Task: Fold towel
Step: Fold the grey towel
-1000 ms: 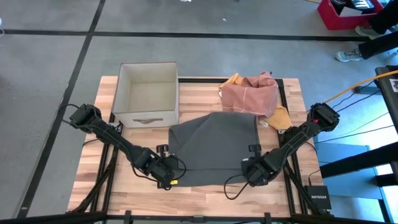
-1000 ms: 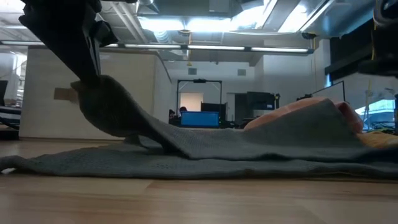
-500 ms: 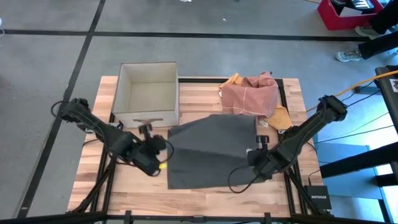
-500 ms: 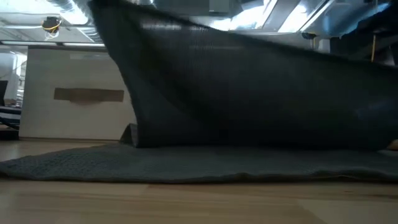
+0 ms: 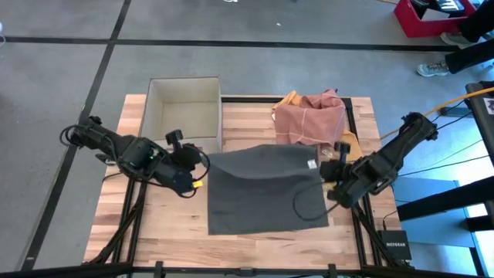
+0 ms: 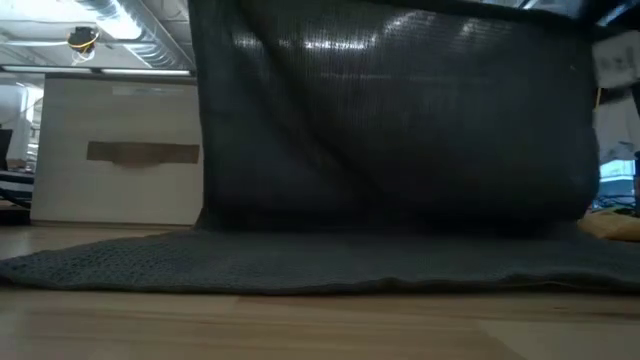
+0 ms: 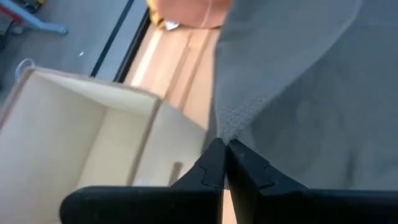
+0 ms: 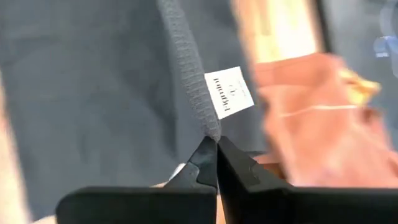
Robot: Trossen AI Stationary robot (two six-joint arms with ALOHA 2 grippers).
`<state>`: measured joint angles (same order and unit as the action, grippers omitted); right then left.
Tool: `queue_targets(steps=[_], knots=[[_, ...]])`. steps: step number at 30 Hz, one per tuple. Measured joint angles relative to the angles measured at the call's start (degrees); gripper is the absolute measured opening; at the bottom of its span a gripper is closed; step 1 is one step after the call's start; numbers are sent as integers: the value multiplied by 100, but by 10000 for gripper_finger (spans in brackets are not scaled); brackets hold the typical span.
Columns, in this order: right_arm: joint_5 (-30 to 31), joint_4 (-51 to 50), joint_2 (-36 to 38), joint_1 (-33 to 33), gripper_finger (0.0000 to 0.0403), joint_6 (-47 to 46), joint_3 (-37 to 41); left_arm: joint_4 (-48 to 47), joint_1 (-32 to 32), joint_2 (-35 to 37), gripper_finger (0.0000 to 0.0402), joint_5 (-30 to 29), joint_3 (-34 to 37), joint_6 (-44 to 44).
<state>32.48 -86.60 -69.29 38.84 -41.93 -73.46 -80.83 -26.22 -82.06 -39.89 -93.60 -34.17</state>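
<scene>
A dark grey towel [image 5: 262,193] lies on the wooden table [image 5: 255,249] with one edge raised. My left gripper [image 5: 204,162] is shut on its left raised corner. My right gripper [image 5: 326,168] is shut on the right raised corner, beside a white label [image 8: 229,92]. In the low view the raised part [image 6: 390,130] hangs like a curtain above the part that lies flat on the table [image 6: 300,265]. My left gripper pinches the towel's raised left corner [image 7: 229,127] between its two fingers, slanting down from the table's left. The corner is lifted clear and the cloth falls away from it to the table. My right gripper pinches the raised right corner [image 8: 210,124] at the hemmed edge below the label, between its two fingers, slanting down from the table's right. The corner is lifted clear, and the edge between the two grippers runs nearly straight.
An open cardboard box [image 5: 184,108] stands at the far left of the table. A heap of pink and yellow cloths [image 5: 312,116] lies at the far right, just beyond the towel. Bare wood shows along the near edge.
Both grippers have risen and gone toward the table's far edge, staying shut, and now point less steeply downward. They have carried the edge of the towel's upper layer up. That edge now hangs high over the rest of the towel, which has stayed flat.
</scene>
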Motion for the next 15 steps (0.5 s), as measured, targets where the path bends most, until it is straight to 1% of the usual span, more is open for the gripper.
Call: queue_targets(steps=[2,6,10,13,15], knots=[[227,-327,13,-165,2,12,-230,-178,61,0,2,-1,0,0],[559,-313,122,-566,2,470,-474,-265,168,0,4,0,0,187],[1087,-331,176,-880,2,637,-642,-261,249,-2,2,-95,-77,553],[1247,-340,180,-1062,2,822,-786,-267,302,-2,3,-508,-335,951],[1287,-337,180,-1188,2,950,-882,-248,352,-2,4,-935,-570,1340]])
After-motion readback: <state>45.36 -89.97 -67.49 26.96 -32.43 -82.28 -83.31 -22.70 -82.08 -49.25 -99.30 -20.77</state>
